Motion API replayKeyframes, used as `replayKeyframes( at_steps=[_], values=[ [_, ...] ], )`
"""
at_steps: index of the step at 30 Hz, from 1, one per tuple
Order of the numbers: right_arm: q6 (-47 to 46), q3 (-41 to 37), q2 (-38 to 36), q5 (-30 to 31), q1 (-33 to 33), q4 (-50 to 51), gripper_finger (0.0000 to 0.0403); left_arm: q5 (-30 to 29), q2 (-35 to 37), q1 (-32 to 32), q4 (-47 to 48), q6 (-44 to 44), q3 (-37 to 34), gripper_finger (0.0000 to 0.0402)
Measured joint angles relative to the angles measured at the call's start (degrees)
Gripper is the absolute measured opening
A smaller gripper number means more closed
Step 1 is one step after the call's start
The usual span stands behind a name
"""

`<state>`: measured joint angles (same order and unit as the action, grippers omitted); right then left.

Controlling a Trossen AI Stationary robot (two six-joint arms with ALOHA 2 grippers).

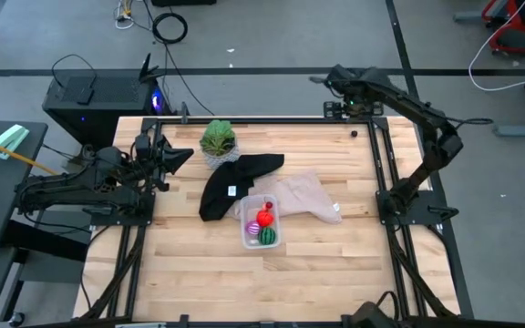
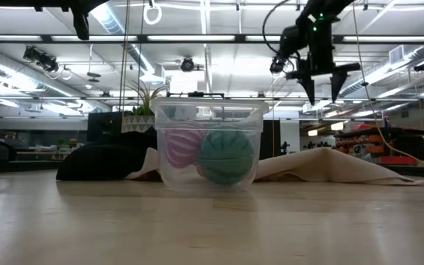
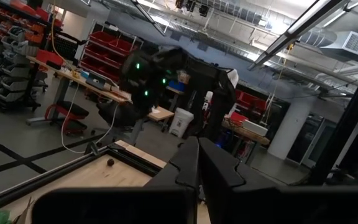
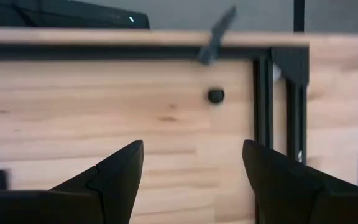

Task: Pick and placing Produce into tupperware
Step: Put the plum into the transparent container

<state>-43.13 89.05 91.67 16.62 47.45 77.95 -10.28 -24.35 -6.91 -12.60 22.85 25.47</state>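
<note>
Sitting in tupperware [image 1: 261,221]: produce [image 1: 264,225]; both grippers away, empty.

The tub [image 1: 262,221] is sitting upright and open-topped near the middle of the desk [image 1: 335,282]. It is a small clear plastic box with rounded corners, its long side running away from the front edge. Three toy fruits are lying inside it. A red one [image 1: 264,218] is resting in the middle, with a smaller red piece [image 1: 268,207] showing just behind it. A green, ribbed, melon-like ball [image 1: 268,236] is sitting at the front end, touching the clear wall. A pink-and-white striped ball [image 1: 253,230] is lying just beside the melon, on its left in the high view.
</note>
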Motion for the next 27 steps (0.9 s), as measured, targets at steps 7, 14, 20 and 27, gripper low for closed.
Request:
replayKeyframes(
  at_steps=[7, 14, 20, 27],
  values=[
    [-12.4, -17.7, -7.1, -0.7, -2.9, -8.3, 0.0279, 0.0, 0.0, 0.0, 0.0, -0.2, 0.0, 0.0015],
    [-27.7, -34.6, -15.9, -0.7, -9.0, -19.9, 0.0279, 0.0, 0.0, 0.0, 0.0, -1.4, 0.0, 0.0022],
    [-36.2, -42.5, -19.8, 0.0, -13.2, -21.1, 0.0279, 0.0, 0.0, 0.0, 0.0, -1.0, 0.0, 0.0013],
    [-39.6, -43.6, -20.1, 5.1, -16.7, -24.5, 0.0279, 0.0, 0.0, 0.0, 0.0, 0.4, 0.0, 0.0018]
  ],
)
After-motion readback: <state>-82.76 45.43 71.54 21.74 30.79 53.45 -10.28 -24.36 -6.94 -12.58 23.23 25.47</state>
